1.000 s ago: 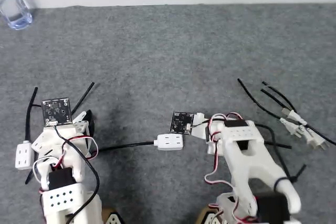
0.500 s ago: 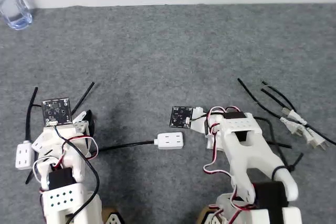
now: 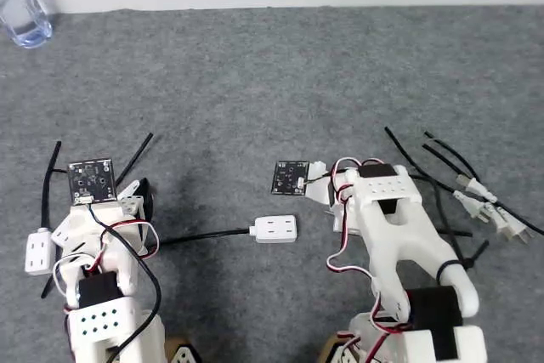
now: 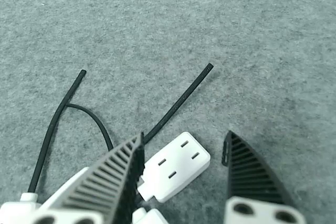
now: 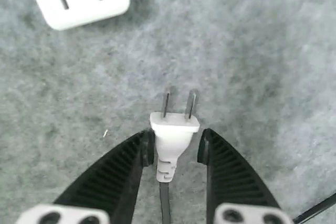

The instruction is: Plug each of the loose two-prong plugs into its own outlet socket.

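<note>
Counting from above, I see two arms, two white outlet sockets and a little bunch of loose plugs (image 3: 484, 201) on the grey table (image 3: 255, 82); whether these plugs are two or three I cannot tell. The middle socket (image 3: 274, 228) lies on a black cord between the arms, and the side socket (image 3: 38, 251) lies just beside the left arm. The right end effector (image 5: 176, 140) is partly open around a plug (image 5: 174, 128), not yet pinching its body. It is white, with two flat metal prongs and a dark cord at its back. Its long axis runs along the fingers, and the prongs point forward, away from the end effector. The middle socket is near the prongs but apart from them, a little to one side. The left end effector (image 4: 184, 145) is partly open, and a slotted socket (image 4: 176, 170), white too, lies on the table between its fingers
</note>
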